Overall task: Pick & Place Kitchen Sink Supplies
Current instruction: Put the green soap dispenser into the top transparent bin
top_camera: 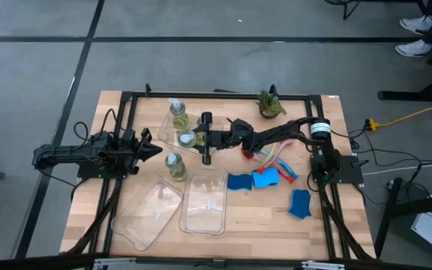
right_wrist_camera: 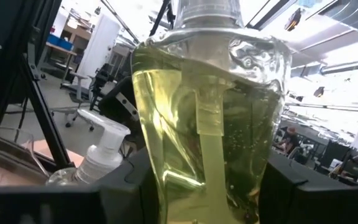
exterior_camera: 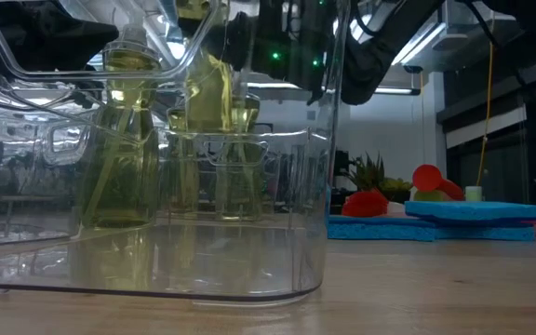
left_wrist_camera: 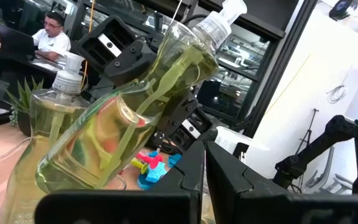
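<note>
Four clear pump bottles of yellow-green liquid are close together at the table's far middle. My right gripper [top_camera: 191, 139] is shut on the middle bottle [top_camera: 187, 138], which fills the right wrist view [right_wrist_camera: 210, 124]. The other three bottles [top_camera: 177, 114] [top_camera: 175, 166] stand upright on their bases on either side of it. Blue sponge pieces [top_camera: 238, 181] [top_camera: 300, 202] lie flat on the wood to the right. Red, blue and yellow-green brushes [top_camera: 272, 159] lie beside them. My left gripper [top_camera: 154, 151] waits shut at the left, pointing at the bottles. My right gripper pinches the middle bottle's body [right_wrist_camera: 151, 155] between its two fingers [right_wrist_camera: 126, 186], one on each side. It comes at it roughly level from the table's right. The bottle leans in the hold [left_wrist_camera: 148, 106]. It is lifted clear of the table.
Two clear plastic trays [top_camera: 150, 217] [top_camera: 205, 206] lie near the front edge, and another clear tray [top_camera: 163, 129] sits by the bottles. A small green potted plant [top_camera: 270, 103] stands at the far right. The black frame rails [top_camera: 216, 96] border the work area.
</note>
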You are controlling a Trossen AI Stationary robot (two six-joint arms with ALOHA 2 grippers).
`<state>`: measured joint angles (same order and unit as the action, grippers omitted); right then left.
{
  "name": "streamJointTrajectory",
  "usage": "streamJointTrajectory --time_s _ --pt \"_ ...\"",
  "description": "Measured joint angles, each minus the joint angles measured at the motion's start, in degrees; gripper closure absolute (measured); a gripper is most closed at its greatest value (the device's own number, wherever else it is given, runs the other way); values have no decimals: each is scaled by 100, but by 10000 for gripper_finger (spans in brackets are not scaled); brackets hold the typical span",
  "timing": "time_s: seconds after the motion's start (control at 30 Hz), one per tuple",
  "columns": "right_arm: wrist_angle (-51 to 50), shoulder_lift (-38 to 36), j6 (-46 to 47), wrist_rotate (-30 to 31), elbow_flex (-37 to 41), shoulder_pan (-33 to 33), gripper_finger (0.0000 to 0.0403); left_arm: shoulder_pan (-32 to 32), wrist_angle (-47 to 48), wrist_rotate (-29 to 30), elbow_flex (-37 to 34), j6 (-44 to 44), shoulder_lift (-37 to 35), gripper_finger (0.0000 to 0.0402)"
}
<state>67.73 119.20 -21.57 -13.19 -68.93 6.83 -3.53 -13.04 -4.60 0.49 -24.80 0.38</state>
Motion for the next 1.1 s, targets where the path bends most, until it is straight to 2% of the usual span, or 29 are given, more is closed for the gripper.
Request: streamJointTrajectory --time_s 0.1,0.47,0.93,1.1 --pt "-209 6 -98 26 6 -1 230 2 2 0 -1 0 0 391" --pt "35 -26 -388 -50 35 -44 230 1 2 0 -1 1 -2 391" --pt "-814 -526 -597 -7 73 -76 230 0 0 2 0 0 0 389" --pt "-718 -628 -663 -16 79 -74 230 1 1 2 -1 0 -2 390"
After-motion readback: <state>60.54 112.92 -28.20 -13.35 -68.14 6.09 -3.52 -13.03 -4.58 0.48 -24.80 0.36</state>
